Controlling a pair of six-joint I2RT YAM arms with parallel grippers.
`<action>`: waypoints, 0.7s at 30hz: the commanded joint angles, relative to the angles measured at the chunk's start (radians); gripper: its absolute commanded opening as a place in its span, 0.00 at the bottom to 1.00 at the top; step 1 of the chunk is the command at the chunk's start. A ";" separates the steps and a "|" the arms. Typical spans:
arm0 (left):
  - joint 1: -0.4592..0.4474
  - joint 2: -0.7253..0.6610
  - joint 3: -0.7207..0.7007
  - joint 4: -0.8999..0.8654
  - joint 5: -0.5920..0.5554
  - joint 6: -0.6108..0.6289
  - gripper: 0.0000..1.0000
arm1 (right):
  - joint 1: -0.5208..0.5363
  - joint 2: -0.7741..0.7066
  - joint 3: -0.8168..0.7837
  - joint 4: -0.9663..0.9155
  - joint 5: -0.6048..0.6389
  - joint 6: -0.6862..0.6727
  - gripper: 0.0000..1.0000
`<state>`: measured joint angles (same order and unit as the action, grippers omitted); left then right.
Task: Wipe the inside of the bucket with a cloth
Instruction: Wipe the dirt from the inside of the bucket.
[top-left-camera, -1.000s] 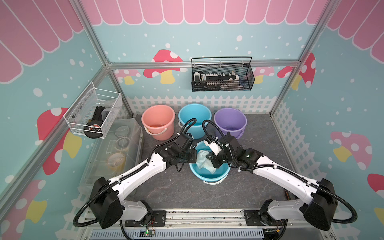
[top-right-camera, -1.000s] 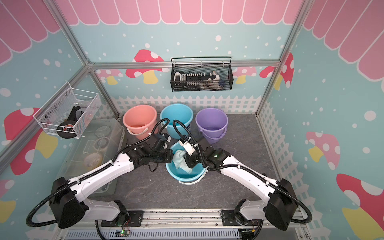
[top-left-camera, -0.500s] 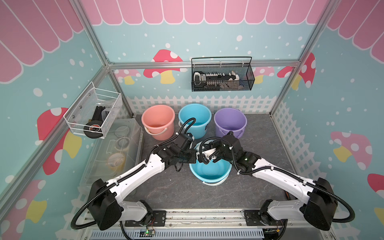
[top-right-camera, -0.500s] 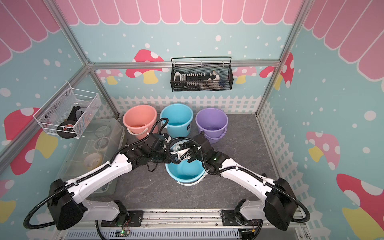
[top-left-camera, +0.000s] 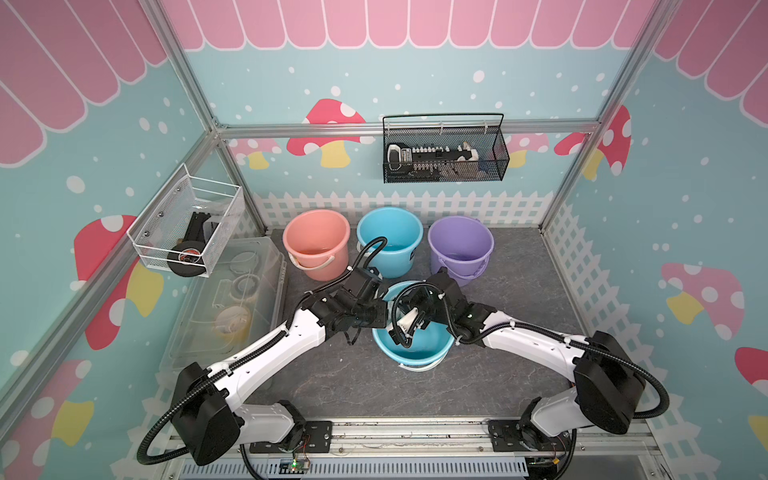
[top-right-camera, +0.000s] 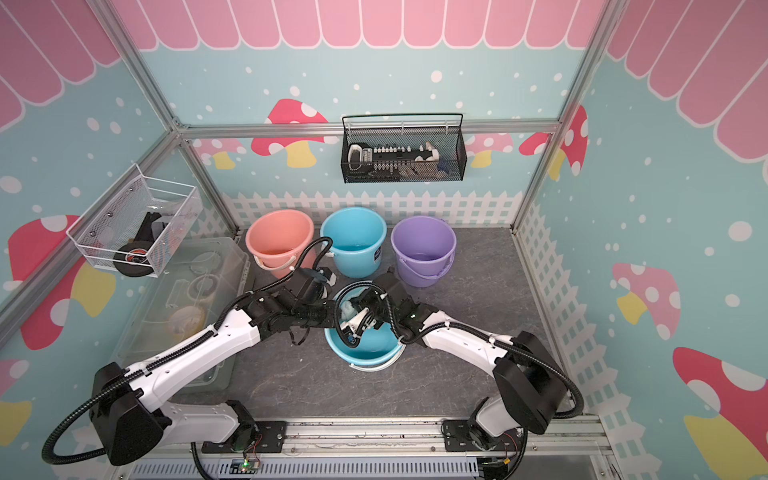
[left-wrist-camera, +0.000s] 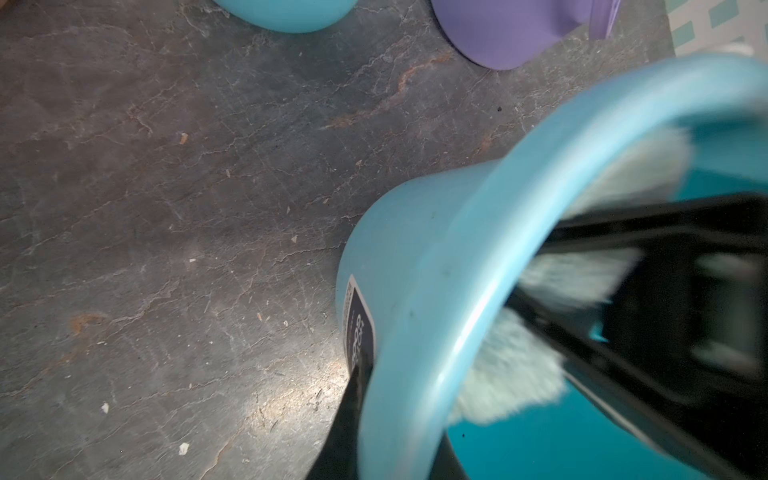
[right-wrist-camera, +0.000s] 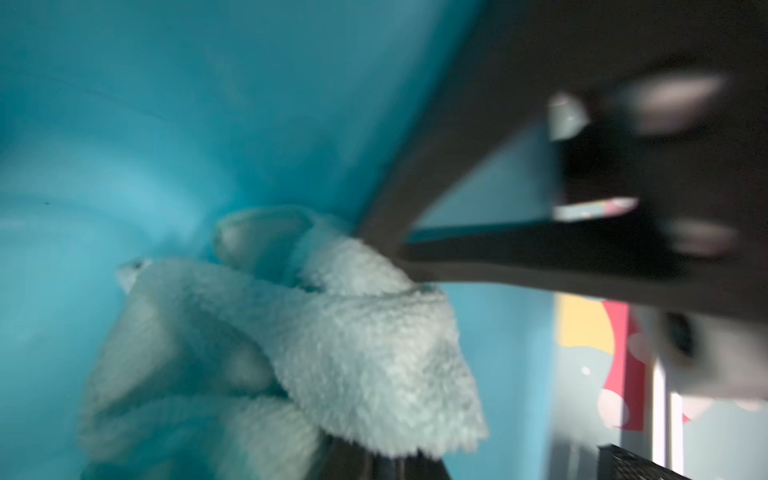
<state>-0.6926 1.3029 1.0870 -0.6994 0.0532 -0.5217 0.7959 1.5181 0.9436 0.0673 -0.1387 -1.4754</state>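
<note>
**Risk note: both tools crowded at one stretch of the bucket rim**

I find the near blue bucket (top-left-camera: 415, 358) in the middle of the table (top-left-camera: 332, 386). It sits just in front of the pink bucket (top-left-camera: 316, 232), the far blue bucket (top-left-camera: 389, 232) and the purple bucket (top-left-camera: 460, 243).

The left tool (left-wrist-camera: 401, 419) is clamped on its left rim, one finger outside the wall and one inside. The right tool (right-wrist-camera: 376, 243) is closed on the cloth (right-wrist-camera: 353, 353). The cloth is bunched against the inner wall on the far left, just under the rim and close beside the left tool.

Hazards, in my judgement:

1. **Contact between tools.** A wipe swept further left would run the right tool into the left one.
2. **Lost hold.** The rim pinch is narrow and on smooth plastic. A hard sideways push could twist the bucket free or tip it into the far row.
3. **Cloth escape.** Most of the cloth hangs loose, so drag on the wall could pull it out of the tool or over the rim.
4. **Snag.** The right arm's cable loop (top-left-camera: 411, 285) hangs across the bucket mouth and could catch the rim.

The right wrist view is blurred, so I cannot tell how much cloth is pinched.
</note>
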 joint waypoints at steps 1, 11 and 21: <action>-0.026 -0.052 0.023 0.050 0.088 0.031 0.00 | -0.016 0.056 -0.016 -0.064 0.004 -0.051 0.00; -0.025 -0.079 0.024 0.045 0.063 0.043 0.00 | -0.039 0.145 0.127 -0.500 -0.172 -0.016 0.00; -0.025 -0.045 0.029 0.045 0.059 0.044 0.00 | -0.058 0.078 0.290 -0.816 -0.394 0.032 0.00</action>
<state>-0.7139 1.2724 1.0870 -0.6983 0.0830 -0.4892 0.7456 1.6409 1.2091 -0.6182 -0.4465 -1.4708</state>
